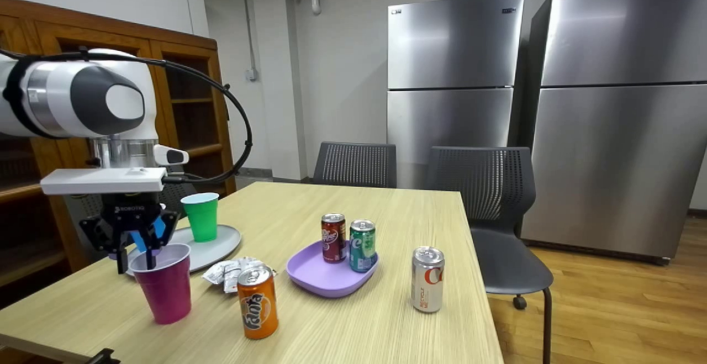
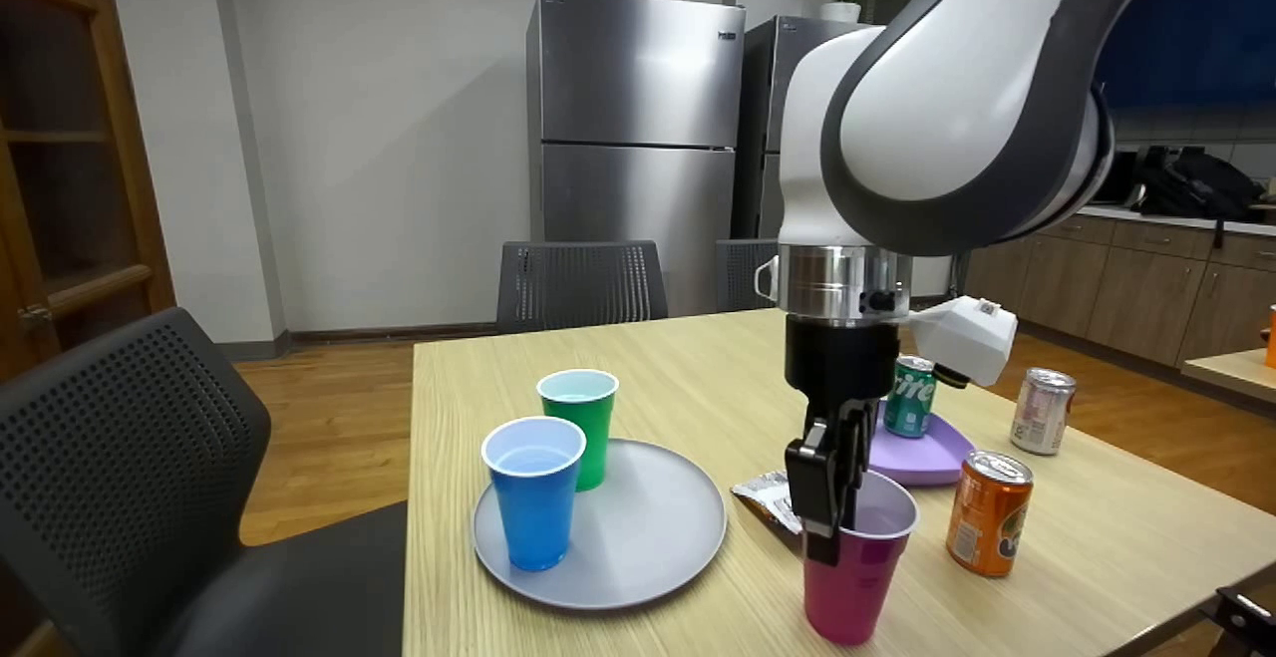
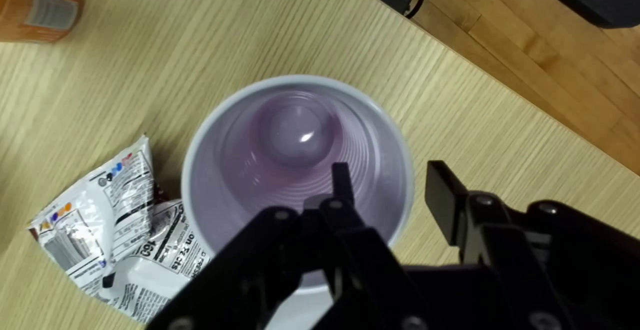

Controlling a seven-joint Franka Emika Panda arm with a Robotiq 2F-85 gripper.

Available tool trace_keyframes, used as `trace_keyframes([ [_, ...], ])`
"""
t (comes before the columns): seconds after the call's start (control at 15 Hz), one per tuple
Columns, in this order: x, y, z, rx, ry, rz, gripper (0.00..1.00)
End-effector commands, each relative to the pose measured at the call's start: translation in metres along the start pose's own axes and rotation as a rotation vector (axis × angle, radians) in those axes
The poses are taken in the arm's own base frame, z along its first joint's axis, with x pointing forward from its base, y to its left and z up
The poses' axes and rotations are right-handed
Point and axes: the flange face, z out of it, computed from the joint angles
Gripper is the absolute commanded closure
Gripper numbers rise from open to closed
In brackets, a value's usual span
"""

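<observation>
A: Gripper (image 3: pixel 392 193), how set?
B: Fingers (image 3: pixel 342 190) parted, one inside the magenta cup (image 1: pixel 164 293), one outside; gaps show either side of the rim.
A: Room beyond?
B: Past the outer finger, tabletop (image 3: pixel 480 132), then its edge; past the inner finger, across the cup, a crumpled packet (image 3: pixel 95 227).

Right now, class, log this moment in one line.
Gripper: open | Position: straddling rim of magenta cup | Nearby: snack packaging, Fanta can

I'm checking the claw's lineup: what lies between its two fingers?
The rim of the magenta cup; the wrist view shows one finger within its circle and the other finger outside it.
</observation>
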Motion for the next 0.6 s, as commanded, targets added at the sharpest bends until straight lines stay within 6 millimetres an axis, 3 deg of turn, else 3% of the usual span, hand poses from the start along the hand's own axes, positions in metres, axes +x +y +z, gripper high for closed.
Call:
trace_keyframes([
  [0.0, -0.005, -0.003, -0.006, -0.006, 0.014, 0.005, 0.87],
  [0.13, -0.006, -0.003, -0.006, -0.008, 0.012, 0.005, 0.99],
  [0.53, -0.005, -0.008, -0.024, -0.026, 0.038, -0.008, 0.99],
])
